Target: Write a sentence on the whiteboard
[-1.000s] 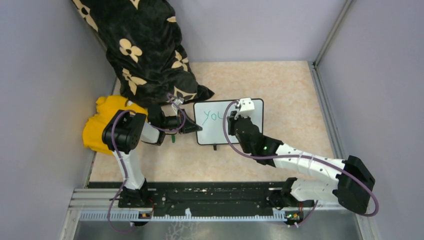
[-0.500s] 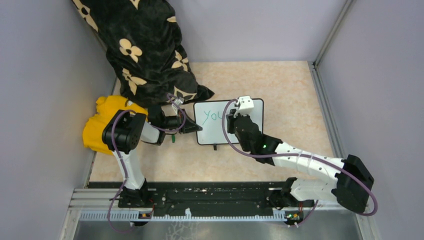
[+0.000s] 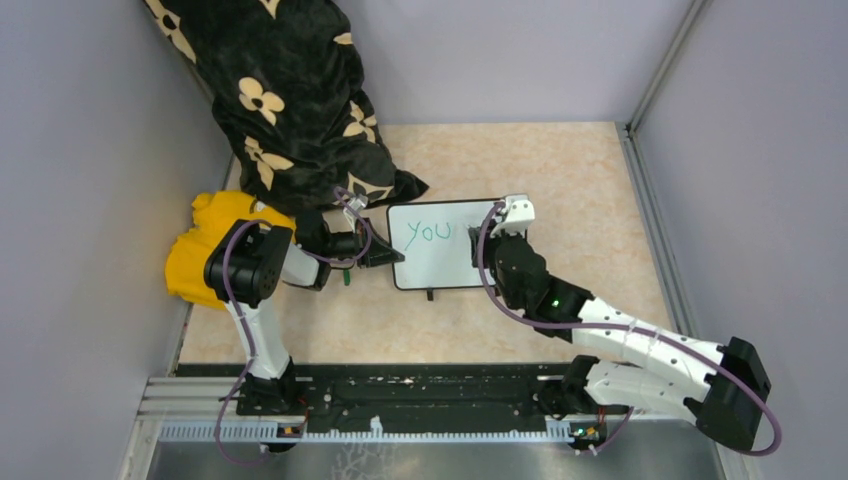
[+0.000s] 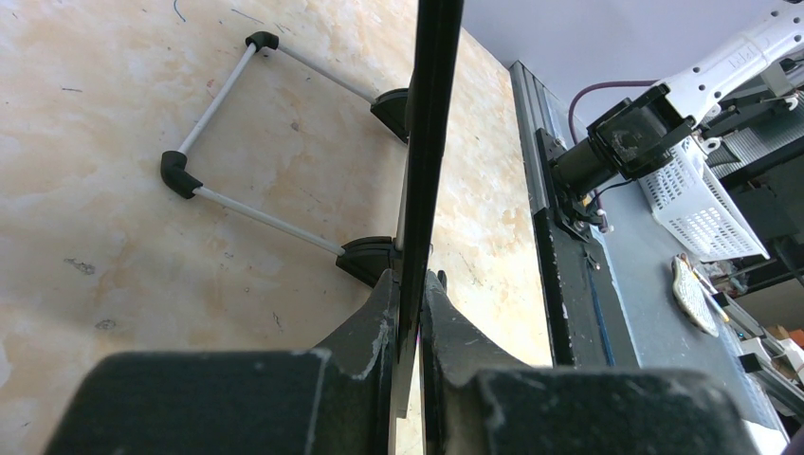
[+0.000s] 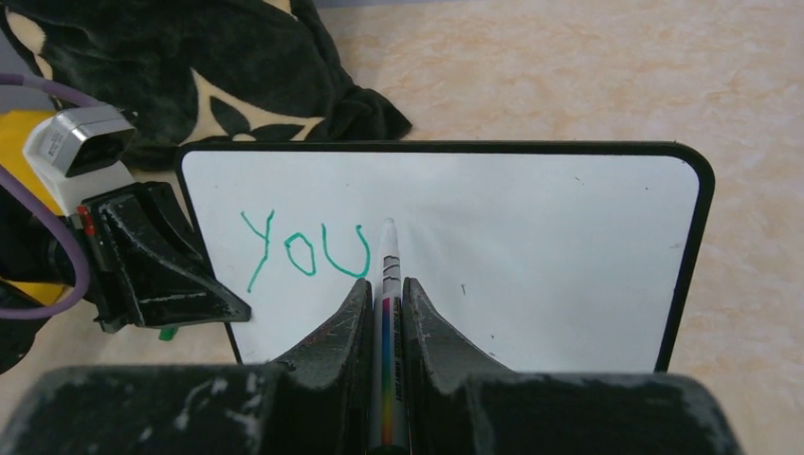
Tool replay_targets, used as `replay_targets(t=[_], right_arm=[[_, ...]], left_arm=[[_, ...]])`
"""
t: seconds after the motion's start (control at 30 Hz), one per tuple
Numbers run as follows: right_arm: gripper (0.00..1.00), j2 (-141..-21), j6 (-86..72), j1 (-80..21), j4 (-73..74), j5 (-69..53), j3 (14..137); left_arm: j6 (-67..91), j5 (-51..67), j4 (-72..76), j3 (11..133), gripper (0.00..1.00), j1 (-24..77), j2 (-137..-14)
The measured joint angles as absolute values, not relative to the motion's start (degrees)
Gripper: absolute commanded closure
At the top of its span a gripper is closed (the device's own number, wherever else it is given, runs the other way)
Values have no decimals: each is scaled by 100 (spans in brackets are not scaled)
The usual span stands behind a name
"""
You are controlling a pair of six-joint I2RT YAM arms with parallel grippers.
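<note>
The whiteboard stands mid-table; it also shows in the right wrist view and edge-on in the left wrist view. Green lettering "YOU" is on its left part, also in the top view; the remaining words of the sentence do not show. My left gripper is shut on the board's left edge, seen in the top view. My right gripper is shut on a white marker whose tip sits at the board just right of the "U". In the top view the right gripper covers the board's right part.
A black cloth with cream flowers lies at the back left, with a yellow object beside the left arm. Grey walls enclose the table on three sides. A small green cap lies under the left gripper. A black rail runs along the near edge.
My right gripper has moved right across the board with the marker. The word has grown from "YO" with a partial stroke to a full "YOU". The left arm has not moved.
</note>
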State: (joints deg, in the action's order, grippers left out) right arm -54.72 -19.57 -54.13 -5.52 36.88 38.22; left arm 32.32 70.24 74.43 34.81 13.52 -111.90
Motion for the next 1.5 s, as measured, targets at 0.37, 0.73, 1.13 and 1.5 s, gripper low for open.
replay_targets(t=[0.37, 0.73, 1.13, 1.5], right_arm=[[100, -5627, -2025, -5356, -336, 4123, 3785], [100, -5835, -2075, -5269, -447, 4213, 3782], [100, -5916, -2161, -5269, -526, 3986, 3750], [100, -5721, -2366, -5271, -322, 3828, 3347]], left_arm=[[3227, 7026, 7435, 3481, 100, 1352, -11190], [3227, 7022, 7411, 3481, 100, 1352, -11190], [3205, 7017, 7402, 3483, 100, 1352, -11190], [3164, 6969, 7363, 3511, 100, 1374, -11190]])
